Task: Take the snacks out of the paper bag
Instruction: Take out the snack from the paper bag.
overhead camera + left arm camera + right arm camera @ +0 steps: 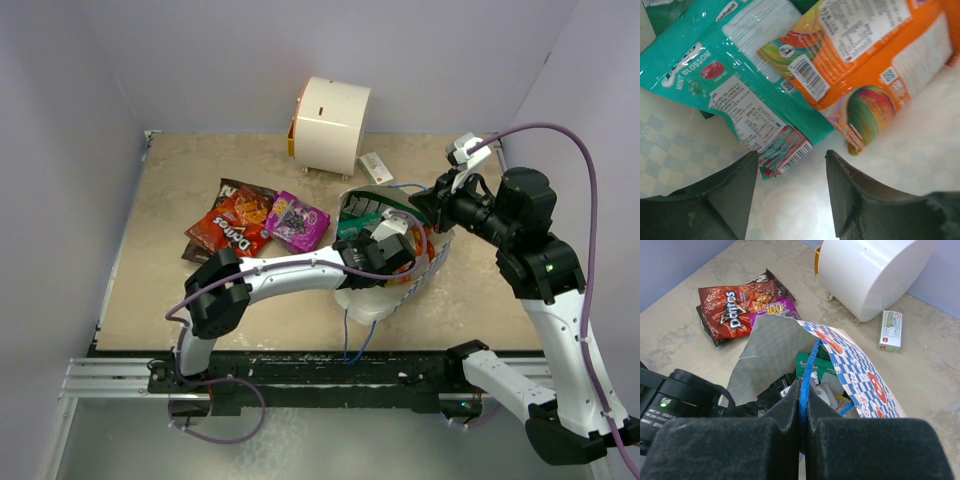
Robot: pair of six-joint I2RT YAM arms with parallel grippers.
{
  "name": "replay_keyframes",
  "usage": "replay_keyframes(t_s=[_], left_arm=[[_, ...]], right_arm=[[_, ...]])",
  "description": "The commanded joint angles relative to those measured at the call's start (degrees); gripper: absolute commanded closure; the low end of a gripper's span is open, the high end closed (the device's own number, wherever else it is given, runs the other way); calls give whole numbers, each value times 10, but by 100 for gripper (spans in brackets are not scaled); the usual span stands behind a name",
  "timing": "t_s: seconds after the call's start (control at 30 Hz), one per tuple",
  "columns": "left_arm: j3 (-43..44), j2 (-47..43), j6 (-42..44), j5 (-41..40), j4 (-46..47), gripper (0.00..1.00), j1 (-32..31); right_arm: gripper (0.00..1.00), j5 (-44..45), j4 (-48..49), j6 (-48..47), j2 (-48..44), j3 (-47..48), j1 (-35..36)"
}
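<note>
The paper bag (436,256) lies on its side with its mouth held up. My right gripper (803,390) is shut on its blue string handle (810,362) and appears in the top view as the right gripper (428,203) at the bag's rim. My left gripper (791,152) is open inside the bag with nothing between its fingers. Just ahead of it lie a teal snack packet (730,65) and an orange snack packet (880,60), the teal corner near the left finger. A green packet (812,365) shows in the bag's mouth. Outside the bag lie a dark chips bag (232,225) and a purple packet (297,220).
A white cylindrical appliance (330,122) stands at the back of the table, with a small white box (375,166) beside it. Lilac walls close in the table on the left, back and right. The black rail runs along the near edge.
</note>
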Motion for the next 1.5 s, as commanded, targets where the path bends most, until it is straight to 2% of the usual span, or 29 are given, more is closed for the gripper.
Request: replay_keyframes(t_s=[0.0, 0.2, 0.3, 0.47, 0.63, 0.7, 0.8, 0.93, 1.1, 1.33, 1.47], left_arm=[[36, 23, -56, -25, -25, 36, 17], [81, 65, -110, -65, -82, 20, 25], [77, 73, -125, -73, -84, 15, 26], [52, 74, -151, -47, -68, 12, 46], [45, 90, -103, -1, -2, 13, 50], [48, 100, -99, 11, 2, 17, 53], [51, 98, -82, 18, 3, 30, 53], [47, 81, -67, 15, 7, 56, 53], [50, 49, -50, 15, -3, 83, 51], [57, -23, -4, 65, -25, 100, 51], [20, -102, 20, 167, 1, 100, 52]], right_arm=[[100, -22, 16, 2, -10, 12, 1], [100, -28, 22, 5, -8, 16, 2], [100, -28, 19, 3, -8, 17, 2], [100, -27, 17, 3, -11, 15, 2], [100, -30, 21, 3, -10, 15, 2], [100, -30, 22, 3, -8, 18, 2], [100, -30, 22, 2, -8, 19, 2], [100, -30, 25, 2, -10, 13, 2], [100, -26, 27, 2, -11, 13, 2], [100, -17, 31, 1, -9, 14, 2], [100, -16, 42, 4, -8, 12, 2]])
